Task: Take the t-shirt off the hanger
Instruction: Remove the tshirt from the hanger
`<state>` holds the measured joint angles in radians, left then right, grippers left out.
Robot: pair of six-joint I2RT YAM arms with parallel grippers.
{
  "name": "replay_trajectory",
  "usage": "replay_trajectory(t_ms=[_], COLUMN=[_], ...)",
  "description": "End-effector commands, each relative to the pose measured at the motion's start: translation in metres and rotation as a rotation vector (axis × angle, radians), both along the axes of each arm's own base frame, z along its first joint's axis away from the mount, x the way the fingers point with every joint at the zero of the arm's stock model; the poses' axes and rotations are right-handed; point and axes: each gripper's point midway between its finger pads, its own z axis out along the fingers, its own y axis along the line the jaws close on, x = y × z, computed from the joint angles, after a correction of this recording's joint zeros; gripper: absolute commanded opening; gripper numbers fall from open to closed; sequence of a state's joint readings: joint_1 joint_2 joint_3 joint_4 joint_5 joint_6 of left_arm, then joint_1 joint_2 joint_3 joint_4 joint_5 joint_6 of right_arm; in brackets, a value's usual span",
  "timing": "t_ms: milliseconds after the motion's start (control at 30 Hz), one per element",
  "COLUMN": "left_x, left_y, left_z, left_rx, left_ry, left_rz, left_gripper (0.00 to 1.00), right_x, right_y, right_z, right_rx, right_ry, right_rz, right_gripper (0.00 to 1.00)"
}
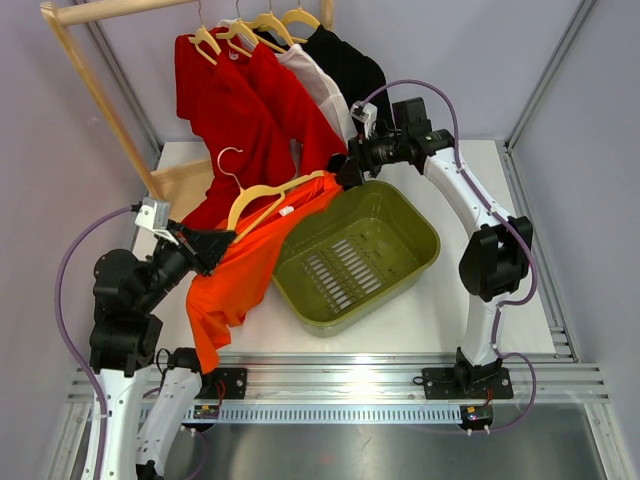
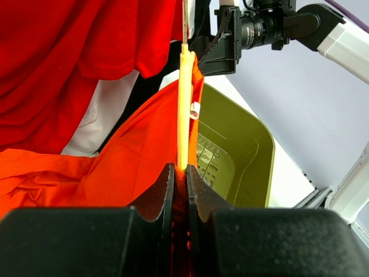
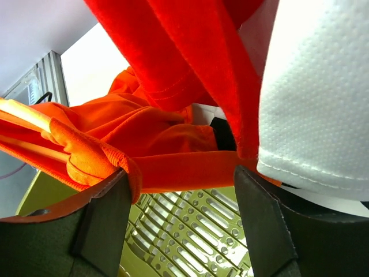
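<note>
The orange t-shirt (image 1: 240, 280) hangs on a cream hanger (image 1: 262, 195) that is off the rail and held slanted over the table. My left gripper (image 1: 222, 243) is shut on the shirt's fabric at the hanger's upper end; in the left wrist view the hanger arm (image 2: 184, 104) runs straight up out of the jaws (image 2: 180, 173). My right gripper (image 1: 345, 172) is at the hanger's lower end, open wide. In the right wrist view (image 3: 181, 173) the shirt's ribbed edge (image 3: 86, 158) lies over the left finger (image 3: 109, 213) and orange cloth stretches across the gap.
An olive green slotted basket (image 1: 420, 225) stands mid-table, right under the right gripper (image 3: 190, 231). A wooden rack (image 1: 95, 75) at the back left carries red (image 1: 240, 110), white (image 3: 317, 86) and black shirts on hangers, pressing close to the right gripper.
</note>
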<state>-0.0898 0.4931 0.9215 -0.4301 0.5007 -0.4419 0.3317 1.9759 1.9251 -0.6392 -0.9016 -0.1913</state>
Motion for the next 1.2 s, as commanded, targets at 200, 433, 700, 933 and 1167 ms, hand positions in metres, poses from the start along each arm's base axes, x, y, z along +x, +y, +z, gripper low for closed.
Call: replay_trajectory(t_ms=[200, 433, 700, 933, 1167], left_x=[-0.007, -0.009, -0.006, -0.002, 0.001], left_y=[0.023, 0.028, 0.035, 0.041, 0.036], left_z=[0.111, 0.114, 0.11, 0.105, 0.079], left_rx=[-0.101, -0.133, -0.162, -0.119, 0.069], left_ry=[-0.453, -0.48, -0.478, -0.468, -0.387], left_rz=[0.144, 0.167, 0.211, 0.253, 0.216], left_gripper=[0.0, 0.0, 0.0, 0.0, 0.0], right_x=[-0.008, -0.019, -0.026, -0.038, -0.085], right_y=[-0.001, 0.011, 0.018, 0.042, 0.023], right_z=[0.01, 0.037, 0.041, 0.032, 0.072], right_rx=[0.03, 0.152, 0.18, 0.156, 0.151], right_ry=[0.199, 0.351, 0.355, 0.325, -0.015], right_rz=[-0.066, -0.069, -0.031, 0.038, 0.327], right_gripper=[0.49, 0.55, 0.55, 0.57, 0.79])
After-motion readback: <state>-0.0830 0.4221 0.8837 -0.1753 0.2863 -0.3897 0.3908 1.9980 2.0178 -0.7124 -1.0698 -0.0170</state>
